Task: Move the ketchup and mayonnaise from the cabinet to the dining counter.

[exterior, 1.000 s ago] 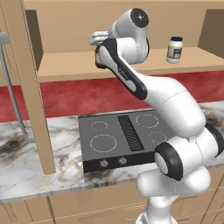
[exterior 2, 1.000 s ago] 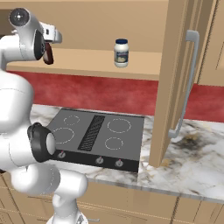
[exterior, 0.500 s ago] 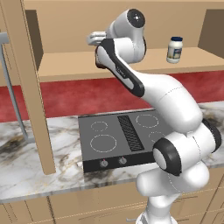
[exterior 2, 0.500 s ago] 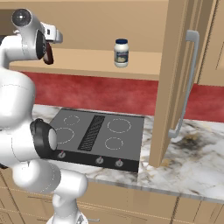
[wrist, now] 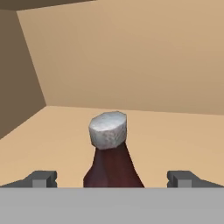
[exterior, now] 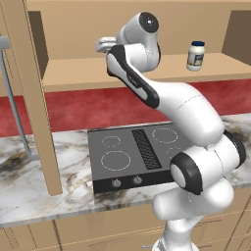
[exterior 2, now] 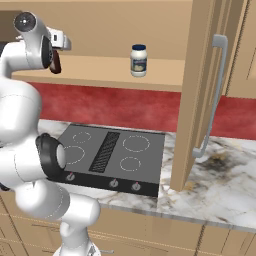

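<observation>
Ketchup (wrist: 113, 157) upright between open end effector (wrist: 113, 178) fingertips, untouched.

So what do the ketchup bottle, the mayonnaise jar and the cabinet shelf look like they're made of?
Ketchup bottle: dark red-brown, faint sheen, probably plastic or glass; its cap looks pale grey and matte here.
Mayonnaise jar: white body with a label, dark blue lid; glass or plastic, hard to tell.
Cabinet shelf: flat light tan, matte, wood-like, though no grain shows.

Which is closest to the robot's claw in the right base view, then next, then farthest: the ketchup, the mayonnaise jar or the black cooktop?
1. Ketchup, right under the gripper on the shelf.
2. Mayonnaise, farther along the same shelf.
3. Cooktop, down on the marble worktop.
</observation>
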You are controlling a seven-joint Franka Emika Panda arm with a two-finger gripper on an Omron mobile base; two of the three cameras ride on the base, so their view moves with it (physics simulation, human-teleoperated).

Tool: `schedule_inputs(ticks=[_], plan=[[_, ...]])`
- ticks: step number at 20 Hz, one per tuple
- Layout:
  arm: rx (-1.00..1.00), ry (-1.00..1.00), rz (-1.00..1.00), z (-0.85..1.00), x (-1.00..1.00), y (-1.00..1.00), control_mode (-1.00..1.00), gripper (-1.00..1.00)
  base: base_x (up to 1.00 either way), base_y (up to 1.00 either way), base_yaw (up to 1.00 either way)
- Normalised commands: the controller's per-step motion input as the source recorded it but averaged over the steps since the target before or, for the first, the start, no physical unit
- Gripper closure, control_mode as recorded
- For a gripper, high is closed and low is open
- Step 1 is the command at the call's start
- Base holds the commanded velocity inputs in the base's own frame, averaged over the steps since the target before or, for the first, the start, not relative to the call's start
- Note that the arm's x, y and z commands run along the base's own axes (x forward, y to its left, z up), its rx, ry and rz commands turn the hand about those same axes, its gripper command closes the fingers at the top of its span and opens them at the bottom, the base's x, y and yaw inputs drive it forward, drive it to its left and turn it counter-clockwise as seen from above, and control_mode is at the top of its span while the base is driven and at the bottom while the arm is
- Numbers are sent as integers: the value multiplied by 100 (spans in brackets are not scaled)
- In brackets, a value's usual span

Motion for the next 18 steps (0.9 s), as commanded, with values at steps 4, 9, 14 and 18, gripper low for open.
schedule_inputs(ticks=[4,9,14,18], plan=[[0,0,0,-8,16,1,-100,-100,0,0,0],[0,0,0,-3,16,0,-100,-100,0,0,0],[0,0,0,0,12,3,-100,-100,0,0,0],[0,0,0,-5,2,6,-100,-100,0,0,0]])
